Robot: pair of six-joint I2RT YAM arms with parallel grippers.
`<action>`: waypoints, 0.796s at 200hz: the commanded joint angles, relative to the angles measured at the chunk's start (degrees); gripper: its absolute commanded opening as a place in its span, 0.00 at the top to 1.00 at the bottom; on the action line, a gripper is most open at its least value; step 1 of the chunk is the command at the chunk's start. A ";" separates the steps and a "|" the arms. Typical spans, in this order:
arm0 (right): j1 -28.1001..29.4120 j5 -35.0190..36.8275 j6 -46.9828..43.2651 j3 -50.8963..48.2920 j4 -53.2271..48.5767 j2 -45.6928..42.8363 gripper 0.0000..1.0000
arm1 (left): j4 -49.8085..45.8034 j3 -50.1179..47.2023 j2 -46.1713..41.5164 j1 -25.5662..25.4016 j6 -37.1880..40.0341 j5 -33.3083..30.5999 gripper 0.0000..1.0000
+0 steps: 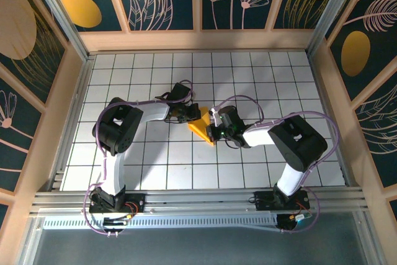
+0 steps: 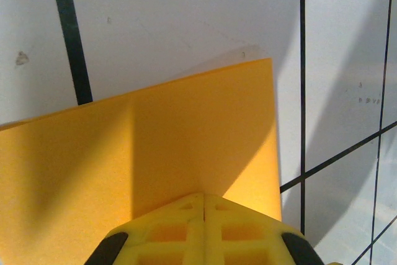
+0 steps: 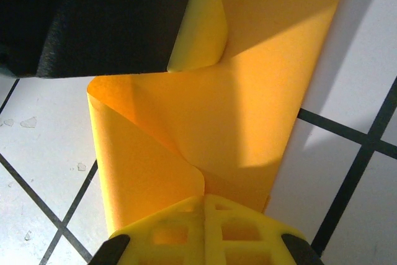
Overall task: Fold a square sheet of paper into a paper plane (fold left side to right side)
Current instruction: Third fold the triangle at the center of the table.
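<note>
**Both grippers clamped on a curled paper at mid-table**

The paper [image 1: 203, 126] sat near the middle of the table [image 1: 149, 172], a yellow-orange wedge caught between the two grippers. It did not lie flat. In the right wrist view the paper [image 3: 236, 122] rolled over itself in a loose loop, one edge curling up toward 12 o'clock and a strip running off toward 1 o'clock. In the left wrist view the paper [image 2: 186, 147] showed a broad face with a straight shadowed line down it and a square corner at 1 o'clock.

The left gripper [image 1: 186, 115] stood at the paper's 10 o'clock. Its yellow fingers were pressed tight together, and the paper ran into the left gripper [image 2: 204, 200] at the tips. The right gripper [image 1: 214, 127] stood at the paper's 4 o'clock, also fully closed, with the rolled edge pinched in the right gripper [image 3: 205, 200].

Around them lay the white table with its black grid.
</note>
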 commanded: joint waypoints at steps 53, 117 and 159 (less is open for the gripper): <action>-0.45 -0.76 -0.64 1.08 -1.82 -2.81 1.00 | -3.79 -0.24 2.84 -0.29 0.58 -1.98 1.00; -0.47 -0.63 -0.75 1.87 -1.26 -0.86 1.00 | -3.87 -0.33 2.78 -0.29 0.61 -1.99 1.00; -0.38 -0.74 -0.74 2.12 -1.06 0.03 1.00 | -3.84 -0.39 2.77 -0.25 0.61 -1.95 1.00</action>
